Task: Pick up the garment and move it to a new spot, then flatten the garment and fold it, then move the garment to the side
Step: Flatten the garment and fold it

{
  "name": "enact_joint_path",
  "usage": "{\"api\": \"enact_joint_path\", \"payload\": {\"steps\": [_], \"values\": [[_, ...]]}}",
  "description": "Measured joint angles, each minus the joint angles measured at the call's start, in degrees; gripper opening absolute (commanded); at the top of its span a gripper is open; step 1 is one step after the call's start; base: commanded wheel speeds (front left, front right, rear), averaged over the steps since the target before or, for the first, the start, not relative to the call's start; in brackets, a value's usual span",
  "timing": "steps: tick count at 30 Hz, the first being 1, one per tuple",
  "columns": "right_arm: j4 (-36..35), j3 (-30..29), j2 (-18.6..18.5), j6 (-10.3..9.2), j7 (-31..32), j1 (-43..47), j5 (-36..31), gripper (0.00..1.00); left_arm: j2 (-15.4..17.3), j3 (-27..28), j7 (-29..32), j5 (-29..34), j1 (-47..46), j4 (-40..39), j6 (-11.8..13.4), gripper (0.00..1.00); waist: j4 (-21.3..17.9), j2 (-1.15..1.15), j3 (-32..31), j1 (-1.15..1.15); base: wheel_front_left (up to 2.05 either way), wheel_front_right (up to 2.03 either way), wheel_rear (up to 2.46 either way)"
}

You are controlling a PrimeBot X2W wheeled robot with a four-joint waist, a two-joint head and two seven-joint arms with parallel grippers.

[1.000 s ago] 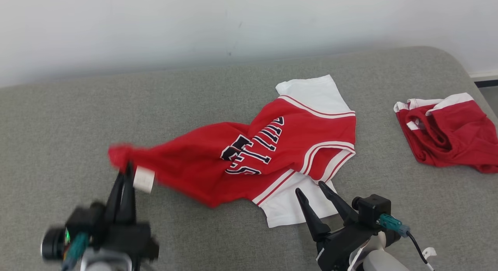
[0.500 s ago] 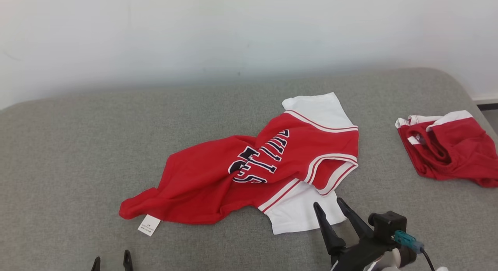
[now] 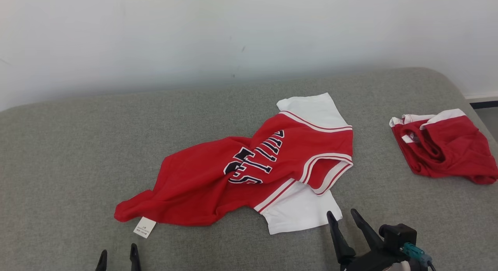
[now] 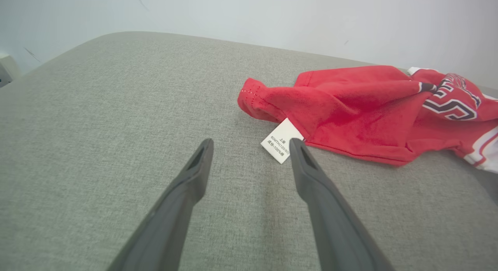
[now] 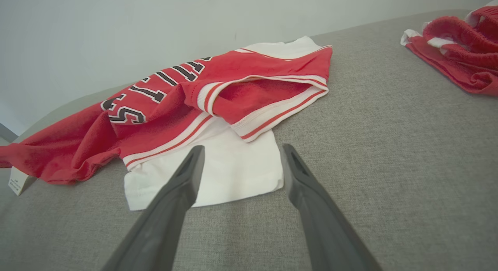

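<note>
Release done: my left end effector let go a sec ago, now wide open, empty. Red-and-white cloth sports shirt w/ dark letters lies crumpled mid grey padded surface. Right end effector open too. Flattening's next, I think.

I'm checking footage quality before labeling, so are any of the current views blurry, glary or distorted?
Head view: sharp, soft even light, faint shadow under the jersey, no glare. Left wrist view: the grey cushion looks bowed by the wide angle; the label reads sharp. Right wrist view: jersey crisp, right gripper's fingers loom oversized near the lens.
</note>
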Motion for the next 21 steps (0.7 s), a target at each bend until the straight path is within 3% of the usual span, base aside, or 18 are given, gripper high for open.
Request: {"api": "enact_joint_path", "payload": {"steps": [8, 17, 18, 20, 21], "values": [[2.15, -2.78, -0.02, 0.0, 0.0, -0.87, -1.59, 1.0, -0.03, -1.97, 0.0, -0.33, -0.9, -0.65, 0.52, 1.0, 0.55, 0.0, 2.48, 0.0, 0.0, 0.0, 0.0], [9.26, -4.17, 0.78, 0.0, 0.0, -4.72, -4.01, 1.0, -0.02, -2.92, 0.0, -0.29, -2.33, -1.11, 0.65, 1.0, 2.24, 0.0, 4.79, 0.01, 0.0, 0.0, 0.0], [9.5, -4.24, 0.8, 0.0, 0.0, -5.18, -4.41, 0.77, -0.01, -2.88, 0.0, -0.22, -2.64, -1.16, 0.64, 1.0, 2.43, 0.0, 5.01, 0.01, 0.0, 0.0, 0.0], [9.96, -4.92, 0.94, 0.0, 0.0, -6.18, -4.45, 0.11, -0.02, -2.85, 0.0, -0.21, -2.79, -1.21, 0.65, 1.0, 2.73, 0.0, 5.48, 0.01, 0.0, 0.0, 0.0], [10.22, -5.08, 0.96, 0.0, -0.01, -6.42, -4.44, 0.0, -0.02, -2.8, 0.0, -0.19, -2.8, -1.21, 0.66, 1.0, 2.84, 0.01, 5.68, 0.01, 0.0, 0.0, 0.0]]}}
